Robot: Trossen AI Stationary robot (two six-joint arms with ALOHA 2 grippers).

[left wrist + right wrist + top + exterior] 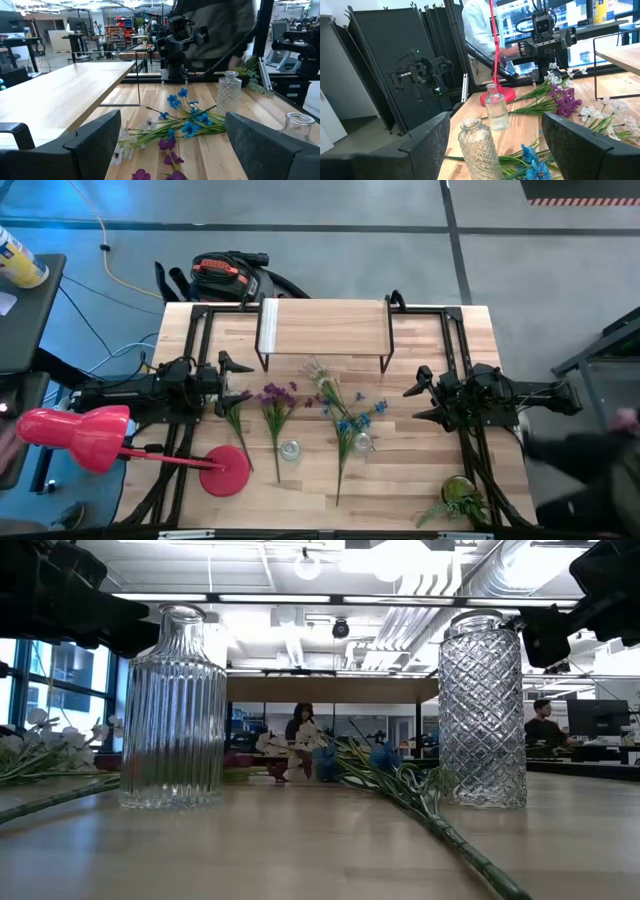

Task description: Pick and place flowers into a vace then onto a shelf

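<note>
Several flower stems lie flat on the tabletop between the arms: a white one (235,418), a purple one (277,408), a pale white one (325,383) and a blue one (350,430). Two clear glass vases stand upright near them, a ribbed one (290,449) (175,710) and a diamond-cut one (363,442) (483,710). The shelf (325,328) stands at the table's far edge. My left gripper (238,379) (175,150) hovers open left of the flowers. My right gripper (416,401) (495,145) hovers open to their right.
A red desk lamp (225,470) stands on the table near its left near corner. A bushy potted plant (458,495) sits at the right near corner. A person in a white shirt (480,25) shows beyond the table's left side. Bare wood lies near the table's front edge.
</note>
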